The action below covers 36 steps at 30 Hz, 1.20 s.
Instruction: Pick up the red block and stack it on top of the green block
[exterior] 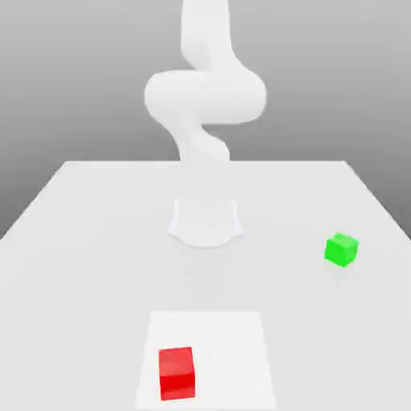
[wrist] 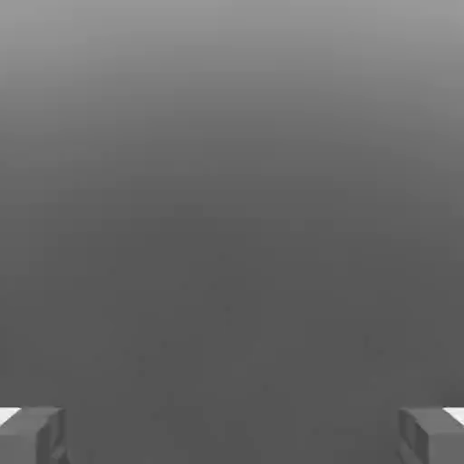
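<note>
The red block (exterior: 177, 373) sits low in the frame, far from the green block (exterior: 341, 250) at right; the wide-open gripper (wrist: 232, 435) could mis-center and nudge it.

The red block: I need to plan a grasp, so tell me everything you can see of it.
The red block is a small bright red cube with plain, smooth faces. It sits flat and upright on a lighter square patch of the table, near that patch's corner on the exterior view's left. Nothing else touches it; the green block lies well apart.
</note>
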Tool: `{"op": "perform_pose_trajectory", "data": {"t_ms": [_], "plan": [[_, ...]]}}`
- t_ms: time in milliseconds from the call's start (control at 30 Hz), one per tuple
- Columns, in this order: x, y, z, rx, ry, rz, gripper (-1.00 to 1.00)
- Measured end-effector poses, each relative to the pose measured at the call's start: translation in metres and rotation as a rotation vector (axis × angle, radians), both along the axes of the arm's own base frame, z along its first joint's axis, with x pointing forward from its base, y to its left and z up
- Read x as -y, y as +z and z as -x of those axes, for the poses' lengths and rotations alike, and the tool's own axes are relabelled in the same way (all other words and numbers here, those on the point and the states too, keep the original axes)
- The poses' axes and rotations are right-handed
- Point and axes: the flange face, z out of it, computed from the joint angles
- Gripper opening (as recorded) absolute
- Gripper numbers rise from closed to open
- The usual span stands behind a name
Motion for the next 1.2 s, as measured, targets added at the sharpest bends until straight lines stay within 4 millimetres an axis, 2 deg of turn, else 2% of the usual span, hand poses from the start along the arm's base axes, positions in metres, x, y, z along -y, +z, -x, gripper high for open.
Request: {"op": "perform_pose_trajectory", "data": {"t_ms": [100,200,400,600,800,933,967,1200], "plan": [[0.005,-0.054,-0.037,-0.094,0.021,-0.001,0.0],[0.01,-0.109,-0.066,-0.183,0.039,0.001,0.0],[0.017,-0.225,-0.1,-0.36,0.071,0.01,0.0],[0.026,-0.343,-0.105,-0.537,0.096,0.028,0.0],[0.036,-0.454,-0.083,-0.704,0.118,0.057,0.0],[0.037,-0.506,-0.081,-0.722,0.122,0.061,0.0],[0.037,-0.519,-0.08,-0.723,0.122,0.061,-1.0],[0.037,-0.522,-0.079,-0.723,0.122,0.061,-1.0]]}}
